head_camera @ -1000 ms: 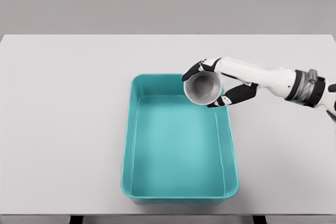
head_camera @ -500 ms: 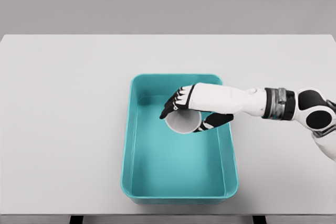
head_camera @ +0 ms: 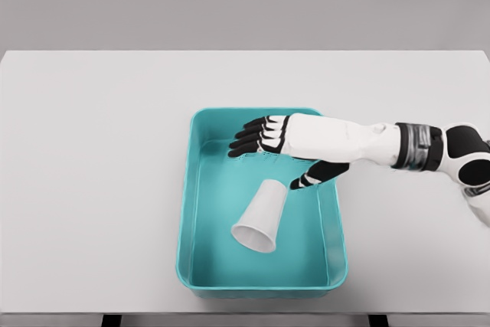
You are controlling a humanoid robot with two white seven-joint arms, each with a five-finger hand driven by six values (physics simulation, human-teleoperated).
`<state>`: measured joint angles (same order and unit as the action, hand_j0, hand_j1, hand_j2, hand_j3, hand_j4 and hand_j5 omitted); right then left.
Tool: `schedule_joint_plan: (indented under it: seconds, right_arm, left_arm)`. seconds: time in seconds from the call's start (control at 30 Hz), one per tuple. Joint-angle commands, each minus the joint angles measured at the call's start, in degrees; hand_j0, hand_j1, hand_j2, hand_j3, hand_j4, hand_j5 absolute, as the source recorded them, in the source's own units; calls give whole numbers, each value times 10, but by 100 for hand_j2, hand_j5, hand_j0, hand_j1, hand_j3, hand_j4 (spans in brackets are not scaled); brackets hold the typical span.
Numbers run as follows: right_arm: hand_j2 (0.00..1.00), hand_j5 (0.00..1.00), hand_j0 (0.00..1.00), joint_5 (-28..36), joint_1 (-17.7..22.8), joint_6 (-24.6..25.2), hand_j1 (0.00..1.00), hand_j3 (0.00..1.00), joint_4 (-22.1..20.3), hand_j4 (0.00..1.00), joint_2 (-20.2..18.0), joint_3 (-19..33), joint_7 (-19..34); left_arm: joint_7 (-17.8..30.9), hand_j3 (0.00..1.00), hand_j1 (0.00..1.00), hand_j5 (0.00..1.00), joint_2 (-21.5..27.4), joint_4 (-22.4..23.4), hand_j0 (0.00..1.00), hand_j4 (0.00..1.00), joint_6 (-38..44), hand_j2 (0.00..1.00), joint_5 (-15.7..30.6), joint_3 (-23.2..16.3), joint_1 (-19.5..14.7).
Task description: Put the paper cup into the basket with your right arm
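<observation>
Head view: right robot hand (head_camera: 277, 151) spread wide above paper cup (head_camera: 261, 217) lying in basket (head_camera: 186, 212).

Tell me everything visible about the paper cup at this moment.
The paper cup is plain white and cone-shaped, looking like thin paper. It lies tipped on its side on the floor of the teal basket, its wide open mouth toward the lower left and its narrow base toward the upper right. The right hand hovers above it with fingers spread, not gripping it; the thumb tip is close to the base.

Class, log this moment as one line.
right hand: open, above basket | paper cup: lying inside basket | left arm: unseen
</observation>
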<state>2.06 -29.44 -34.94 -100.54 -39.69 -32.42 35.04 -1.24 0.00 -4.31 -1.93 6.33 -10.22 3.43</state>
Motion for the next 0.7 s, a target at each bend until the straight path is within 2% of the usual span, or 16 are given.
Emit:
schedule_joint_plan:
  seconds: [0.0, 0.07, 0.13, 0.17, 0.27, 0.4, 0.67]
  right_arm:
    - [100, 100, 100, 107, 1, -1, 100, 100, 0, 100, -14, 59, 0]
    - [100, 100, 100, 214, 14, -1, 100, 100, 0, 100, -44, 114, 0]
    - [100, 100, 100, 296, 34, -1, 100, 100, 1, 100, -65, 162, 0]
    - [100, 100, 100, 305, 52, -1, 100, 100, 1, 100, -75, 184, 0]
    - [100, 100, 100, 298, 139, -1, 100, 100, 4, 100, -77, 239, 0]
    - [100, 100, 100, 221, 236, -1, 100, 100, 6, 100, -67, 322, 0]
    - [100, 100, 100, 208, 242, -1, 100, 100, 9, 100, -65, 324, 0]
  left_arm:
    - [0, 100, 100, 100, 0, 0, 100, 100, 0, 100, 0, 0, 0]
    - [0, 100, 100, 100, 0, 0, 100, 100, 0, 100, 0, -1, 0]
    - [0, 100, 100, 100, 0, 0, 100, 100, 0, 100, 0, 0, 0]
    - [0, 100, 100, 100, 0, 0, 100, 100, 0, 100, 0, -1, 0]
    - [0, 100, 100, 100, 0, 0, 100, 100, 0, 100, 0, 0, 0]
    - [0, 100, 100, 100, 0, 0, 100, 100, 0, 100, 0, 0, 0]
    - [0, 100, 100, 100, 0, 0, 100, 100, 0, 100, 0, 0, 0]
